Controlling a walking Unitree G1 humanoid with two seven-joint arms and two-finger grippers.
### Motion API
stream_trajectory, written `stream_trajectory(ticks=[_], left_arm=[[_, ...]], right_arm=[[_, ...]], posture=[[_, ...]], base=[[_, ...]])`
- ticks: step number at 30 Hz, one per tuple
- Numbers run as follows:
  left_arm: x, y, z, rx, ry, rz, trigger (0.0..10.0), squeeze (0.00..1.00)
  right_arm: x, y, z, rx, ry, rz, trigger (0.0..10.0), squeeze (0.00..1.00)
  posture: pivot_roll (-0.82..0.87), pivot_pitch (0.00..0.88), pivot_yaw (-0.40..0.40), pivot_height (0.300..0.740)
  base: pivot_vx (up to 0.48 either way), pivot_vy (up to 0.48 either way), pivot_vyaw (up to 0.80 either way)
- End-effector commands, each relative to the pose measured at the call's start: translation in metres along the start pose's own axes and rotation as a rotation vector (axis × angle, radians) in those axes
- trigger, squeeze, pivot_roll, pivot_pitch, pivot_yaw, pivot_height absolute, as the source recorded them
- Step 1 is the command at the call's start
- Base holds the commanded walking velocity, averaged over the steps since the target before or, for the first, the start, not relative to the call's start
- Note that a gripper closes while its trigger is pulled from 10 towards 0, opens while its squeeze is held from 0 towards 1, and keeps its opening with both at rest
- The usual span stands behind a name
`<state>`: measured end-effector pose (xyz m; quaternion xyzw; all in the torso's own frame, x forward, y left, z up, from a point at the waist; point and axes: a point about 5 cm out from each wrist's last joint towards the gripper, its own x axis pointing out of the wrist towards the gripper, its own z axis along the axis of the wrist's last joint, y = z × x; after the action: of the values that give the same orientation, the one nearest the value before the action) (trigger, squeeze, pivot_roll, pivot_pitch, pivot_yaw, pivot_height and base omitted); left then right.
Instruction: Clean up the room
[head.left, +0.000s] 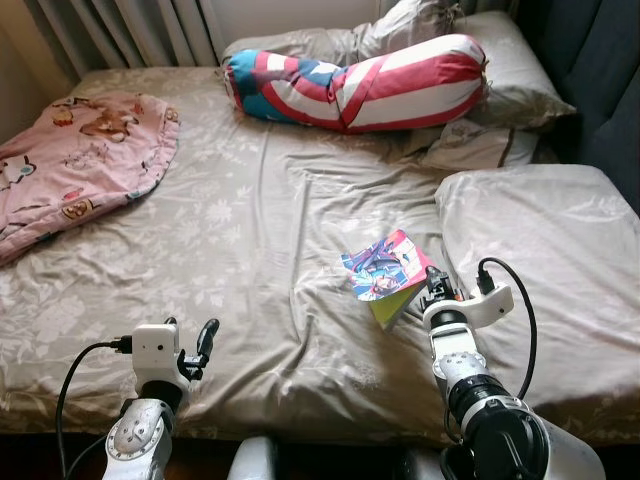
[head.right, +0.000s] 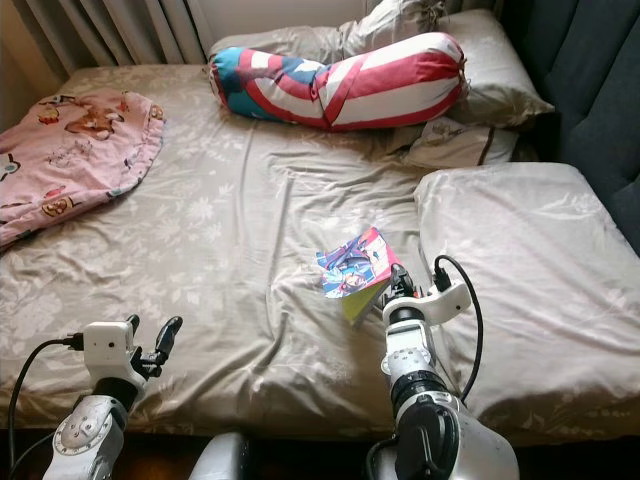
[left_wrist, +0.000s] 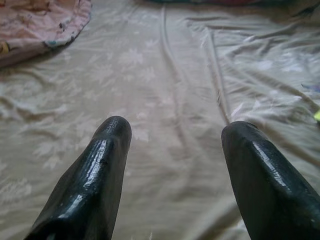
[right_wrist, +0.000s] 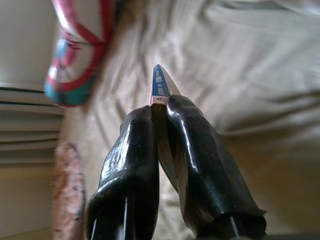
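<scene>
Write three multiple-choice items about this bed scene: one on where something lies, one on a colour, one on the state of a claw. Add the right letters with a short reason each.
1. Where does the pink blanket lie?
A. on the bed's left side
B. on top of the book
C. under the right claw

2. What colours are on the long bolster pillow?
A. green and yellow
B. red, white and blue
C. plain black

3. What is the right claw doing?
A. hanging open above the floor
B. gripping a pillow
C. shut on the book

Answers:
1 A: the blanket is spread at the left edge of the bed, far from the book.
2 B: it has red and white stripes with blue at one end.
3 C: the right wrist view shows both fingers pinching the book's edge, while the left claw is open above the sheet.
</scene>
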<state>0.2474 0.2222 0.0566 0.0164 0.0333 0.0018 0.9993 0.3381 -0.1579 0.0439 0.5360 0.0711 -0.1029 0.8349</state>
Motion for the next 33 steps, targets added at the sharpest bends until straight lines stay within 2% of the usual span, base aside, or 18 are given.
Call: stream_trajectory(ticks=[1,3,5,7,13,27,28,29,30,31,32,33], left_arm=[[-0.005,-0.001,-0.002,0.001,0.024,-0.005,10.0,0.0],[-0.006,-0.002,-0.002,0.001,0.028,-0.006,10.0,0.0],[-0.008,-0.002,-0.002,0.0,0.036,-0.009,10.0,0.0],[-0.009,-0.003,-0.002,0.001,0.042,-0.009,10.0,0.0],[-0.013,-0.001,0.0,0.003,0.051,-0.002,10.0,0.0],[-0.015,0.0,0.001,0.006,0.07,0.004,10.0,0.0],[-0.015,0.0,0.001,0.006,0.071,0.004,10.0,0.0],[-0.015,0.0,0.001,0.007,0.071,0.004,10.0,0.0],[-0.015,0.0,0.001,0.007,0.071,0.005,10.0,0.0],[-0.015,0.001,0.001,0.008,0.072,0.004,10.0,0.0],[-0.015,0.001,0.001,0.008,0.072,0.004,10.0,0.0],[-0.015,0.001,0.001,0.009,0.073,0.003,10.0,0.0]], right_arm=[[-0.006,-0.015,-0.002,-0.044,0.013,-0.062,10.0,0.0],[-0.009,-0.021,-0.002,-0.061,0.013,-0.081,10.0,0.0],[-0.014,-0.033,0.002,-0.196,0.014,-0.142,10.0,0.0],[-0.016,-0.037,0.004,-0.249,0.016,-0.155,10.0,0.0],[-0.02,-0.047,0.006,-0.259,0.007,-0.212,10.0,0.0],[-0.02,-0.048,0.004,-0.296,0.019,-0.235,10.0,0.0],[-0.021,-0.048,0.004,-0.296,0.019,-0.236,10.0,0.17],[-0.021,-0.049,0.005,-0.297,0.018,-0.239,10.0,0.41],[-0.021,-0.049,0.005,-0.297,0.018,-0.24,10.0,0.41],[-0.021,-0.05,0.006,-0.298,0.018,-0.243,10.0,0.84],[-0.021,-0.05,0.006,-0.298,0.018,-0.243,10.0,0.84],[-0.021,-0.051,0.006,-0.304,0.018,-0.25,10.0,0.92]], posture=[[0.11,0.191,0.057,0.651],[0.11,0.196,0.059,0.651],[0.11,0.2,0.06,0.651],[0.11,0.2,0.06,0.651],[0.12,0.21,0.06,0.651],[0.12,0.217,0.062,0.651],[0.12,0.217,0.063,0.651],[0.13,0.217,0.063,0.651],[0.13,0.217,0.063,0.651],[0.13,0.218,0.065,0.651],[0.13,0.218,0.065,0.651],[0.12,0.217,0.065,0.651]], base=[[0.0,0.0,0.0],[0.0,0.0,0.0],[0.0,0.0,0.0],[0.0,0.0,0.0],[0.0,0.0,0.0],[0.0,0.0,0.0],[0.0,0.0,0.0],[0.0,0.0,0.0],[0.0,0.0,0.0],[0.0,0.0,0.0],[0.0,0.0,0.0],[0.0,0.0,0.0]])
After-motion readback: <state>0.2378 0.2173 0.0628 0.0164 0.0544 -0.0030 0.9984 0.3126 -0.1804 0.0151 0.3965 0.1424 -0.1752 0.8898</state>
